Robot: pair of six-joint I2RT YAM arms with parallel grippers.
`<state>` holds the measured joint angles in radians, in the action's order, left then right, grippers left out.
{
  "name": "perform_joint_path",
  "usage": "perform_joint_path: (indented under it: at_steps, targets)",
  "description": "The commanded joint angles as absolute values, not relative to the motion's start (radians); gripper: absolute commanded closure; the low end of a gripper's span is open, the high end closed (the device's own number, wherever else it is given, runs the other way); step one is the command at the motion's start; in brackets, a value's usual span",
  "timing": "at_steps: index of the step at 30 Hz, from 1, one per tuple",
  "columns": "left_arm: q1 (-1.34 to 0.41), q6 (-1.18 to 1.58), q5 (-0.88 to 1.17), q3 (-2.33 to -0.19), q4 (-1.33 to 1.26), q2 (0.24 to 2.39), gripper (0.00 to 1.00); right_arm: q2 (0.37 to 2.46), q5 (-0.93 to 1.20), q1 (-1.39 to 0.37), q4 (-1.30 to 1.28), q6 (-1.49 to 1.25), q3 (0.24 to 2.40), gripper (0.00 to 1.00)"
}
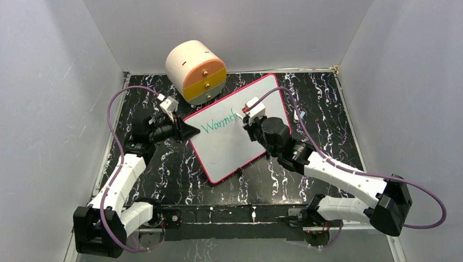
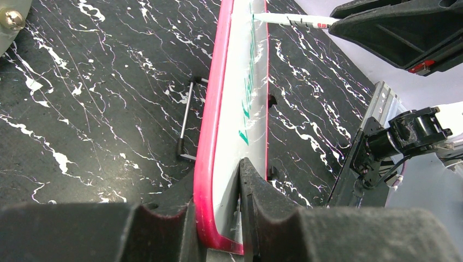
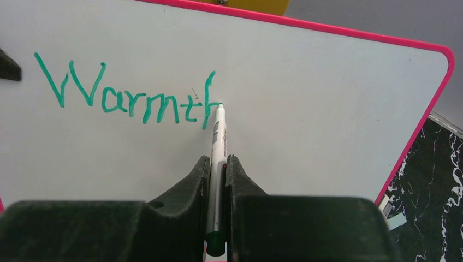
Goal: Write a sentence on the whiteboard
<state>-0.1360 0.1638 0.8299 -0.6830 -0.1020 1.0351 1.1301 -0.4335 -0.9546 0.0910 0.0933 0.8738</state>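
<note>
The whiteboard, white with a pink rim, lies tilted on the table. Green writing on it reads "Warmt" plus a partly drawn letter. My left gripper is shut on the whiteboard's left edge, one finger on each face. My right gripper is shut on a white marker with a green end. The marker's tip touches the board at the last stroke. In the left wrist view the marker meets the board far off.
A cream and orange round drawer box stands behind the board's top left corner. A thin metal stand lies under the board. Grey walls close in the black marbled table on three sides.
</note>
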Motion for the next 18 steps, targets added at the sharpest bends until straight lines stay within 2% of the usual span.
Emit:
perform_joint_path:
  at_steps: [1,18]
  targets:
    - [-0.165,-0.029,0.702,-0.629,0.058,1.083,1.00,1.126,-0.453,-0.944,0.082,0.076,0.893,1.00]
    - [-0.166,-0.031,0.696,-0.630,0.060,1.081,1.00,1.110,-0.423,-0.944,0.003,0.039,0.886,1.00]
